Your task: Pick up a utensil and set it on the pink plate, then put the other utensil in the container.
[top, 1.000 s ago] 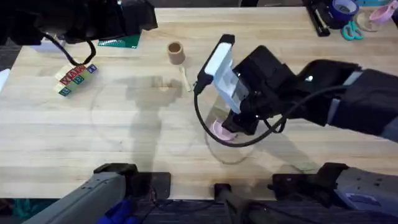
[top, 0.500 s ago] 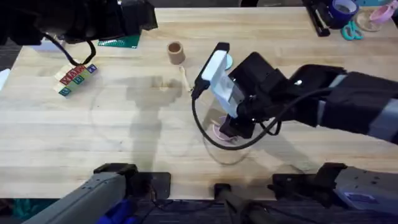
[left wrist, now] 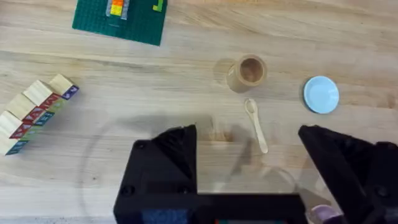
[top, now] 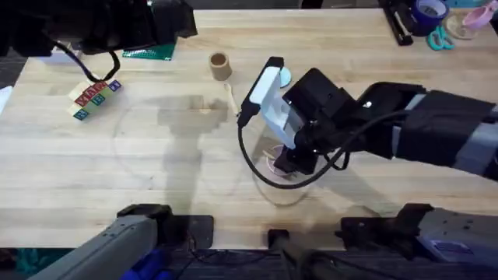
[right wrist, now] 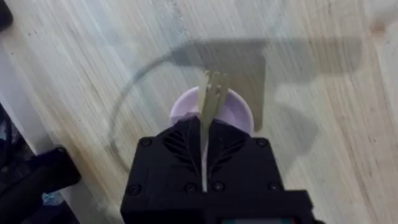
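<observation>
Fork (right wrist: 212,93) — light, stiff wood, clamped by its slim handle in the right pincer (right wrist: 204,134) — pokes toward twelve o'clock over the pink plate (right wrist: 235,109)

One fork (right wrist: 214,93), one spoon (left wrist: 255,123) — two plates (right wrist: 239,109), one cup (left wrist: 247,72)

Lettered blocks (top: 96,99), green baseplate (left wrist: 119,20), blue plate (left wrist: 321,94), perhaps scissors (top: 440,40).

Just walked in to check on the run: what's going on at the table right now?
The right claw is shut on the wooden fork, holding it just over the pink plate. The fork is not released yet. The wooden spoon lies on the table beside the brown cup, untouched. The left claw hangs open above the table, holding nothing.
</observation>
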`<state>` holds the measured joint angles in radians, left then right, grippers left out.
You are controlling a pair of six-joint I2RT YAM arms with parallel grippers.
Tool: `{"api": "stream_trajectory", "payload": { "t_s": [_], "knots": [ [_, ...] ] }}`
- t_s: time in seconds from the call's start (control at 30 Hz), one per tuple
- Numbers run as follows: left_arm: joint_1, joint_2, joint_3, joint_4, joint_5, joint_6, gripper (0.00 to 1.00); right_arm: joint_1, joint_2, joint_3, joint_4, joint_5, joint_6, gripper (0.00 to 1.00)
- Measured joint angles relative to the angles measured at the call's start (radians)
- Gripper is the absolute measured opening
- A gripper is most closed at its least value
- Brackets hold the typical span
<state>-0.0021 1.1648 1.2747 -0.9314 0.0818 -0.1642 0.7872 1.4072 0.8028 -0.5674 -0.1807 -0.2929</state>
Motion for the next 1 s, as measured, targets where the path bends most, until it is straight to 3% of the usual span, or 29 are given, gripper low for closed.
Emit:
{"api": "stream_trajectory", "payload": {
  "t_s": [0.5,0.57,0.73,0.8,1.0],
  "knots": [
    [0.000,0.000,0.000,0.000,0.000,0.000,0.993,0.000,0.000,0.000,0.000,0.026,0.001,0.087],
    [0.000,0.000,0.000,0.000,0.000,0.000,0.993,0.000,0.000,0.000,0.000,0.027,0.002,0.234],
    [0.000,0.000,0.000,0.000,0.000,0.000,0.993,0.000,0.000,0.000,0.000,0.028,-0.001,0.949],
    [0.000,0.000,0.000,0.000,0.000,0.000,0.993,0.000,0.000,0.000,0.001,0.028,0.000,0.991],
    [0.000,0.000,0.000,0.000,0.000,0.000,0.993,0.000,0.000,0.000,0.002,0.028,0.000,0.996]
  ]
}}
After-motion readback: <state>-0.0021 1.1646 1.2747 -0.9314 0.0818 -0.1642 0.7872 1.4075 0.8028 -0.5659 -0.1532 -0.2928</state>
